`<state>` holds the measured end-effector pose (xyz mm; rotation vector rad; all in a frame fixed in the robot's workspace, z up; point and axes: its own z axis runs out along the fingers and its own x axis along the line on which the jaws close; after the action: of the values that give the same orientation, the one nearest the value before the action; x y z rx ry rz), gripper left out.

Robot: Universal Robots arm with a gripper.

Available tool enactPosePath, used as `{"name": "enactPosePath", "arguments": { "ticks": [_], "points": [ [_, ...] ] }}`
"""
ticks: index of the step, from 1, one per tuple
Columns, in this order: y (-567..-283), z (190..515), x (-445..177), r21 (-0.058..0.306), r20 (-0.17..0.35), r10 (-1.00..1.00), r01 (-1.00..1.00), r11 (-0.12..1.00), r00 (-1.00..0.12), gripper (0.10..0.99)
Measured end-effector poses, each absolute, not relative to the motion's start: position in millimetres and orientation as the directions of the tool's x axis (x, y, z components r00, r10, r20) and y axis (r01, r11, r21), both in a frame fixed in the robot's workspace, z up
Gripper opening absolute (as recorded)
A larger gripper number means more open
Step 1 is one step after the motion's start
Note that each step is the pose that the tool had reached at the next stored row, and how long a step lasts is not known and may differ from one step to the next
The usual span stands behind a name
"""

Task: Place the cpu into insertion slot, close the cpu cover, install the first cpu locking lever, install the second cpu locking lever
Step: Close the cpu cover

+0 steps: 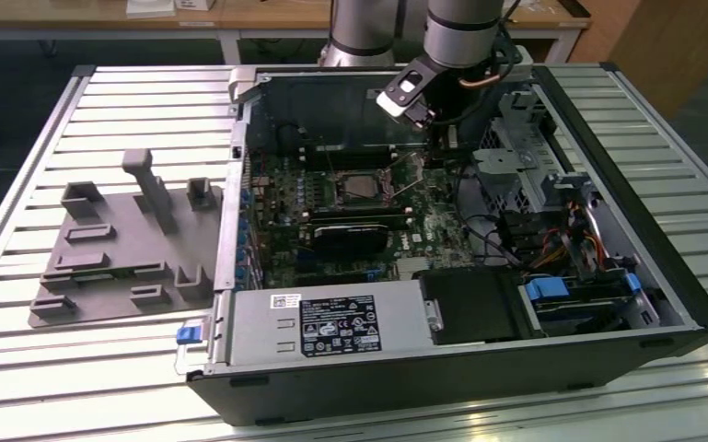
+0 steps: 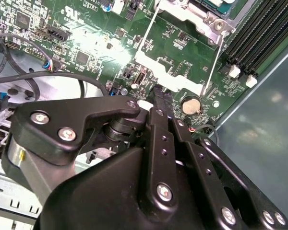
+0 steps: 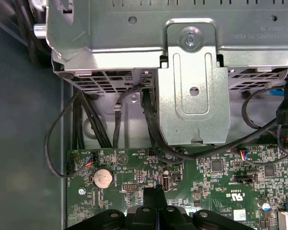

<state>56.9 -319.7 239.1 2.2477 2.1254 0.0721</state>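
Silver-grey cpu (image 1: 356, 185) lies in the insertion slot (image 1: 327, 184) — the gripper (image 3: 156, 194), fingertips pinched together on nothing, hangs just beside it. A raised locking lever (image 2: 213, 63) probably wants steady, square pressure — no slipping off.

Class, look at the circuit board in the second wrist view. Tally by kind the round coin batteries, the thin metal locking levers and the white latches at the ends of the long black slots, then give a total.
coin battery: 1
locking levers: 2
white latches: 2
Total: 5
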Motion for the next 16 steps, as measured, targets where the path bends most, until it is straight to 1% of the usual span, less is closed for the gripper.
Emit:
{"name": "enactPosePath", "arguments": {
  "ticks": [12, 16],
  "points": [
    [-319.7, 234.8, 56.9, 0.065, 0.0, 0.998, 0.996, -0.056, 0.056, 0.102],
    [-319.7, 234.7, 57.0, 0.045, -0.001, 0.998, 0.997, -0.056, 0.056, 0.102]
  ]
}}
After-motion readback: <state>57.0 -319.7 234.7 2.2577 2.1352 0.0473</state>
